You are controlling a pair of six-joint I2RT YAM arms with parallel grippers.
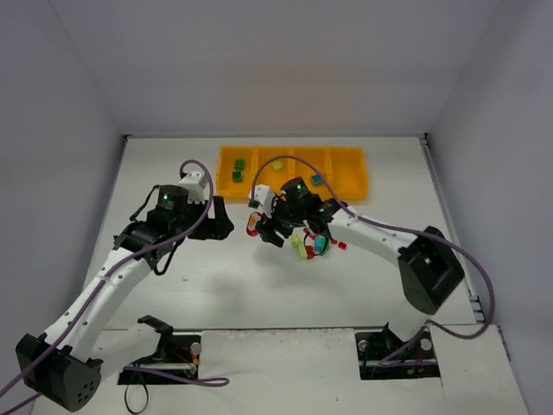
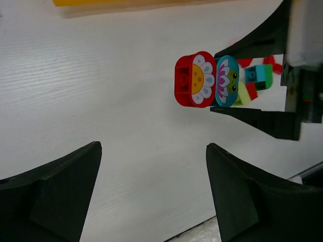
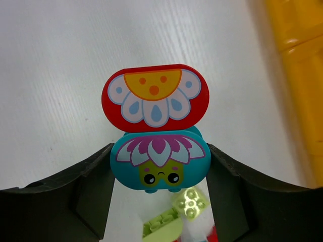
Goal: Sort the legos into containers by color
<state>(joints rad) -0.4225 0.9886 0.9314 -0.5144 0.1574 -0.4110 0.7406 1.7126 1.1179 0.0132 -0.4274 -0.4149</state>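
My right gripper is shut on a teal rounded lego with a flower face; a red rounded lego is stuck to it, beyond the fingertips. In the top view the pair is just in front of the orange-yellow tray. My left gripper is open and empty over bare table, left of the pair. The tray holds two dark green legos, a lime one and a teal one.
Loose lime, teal and red legos lie on the table under the right arm. Lime pieces show below the held lego. The white table is walled at the back and sides.
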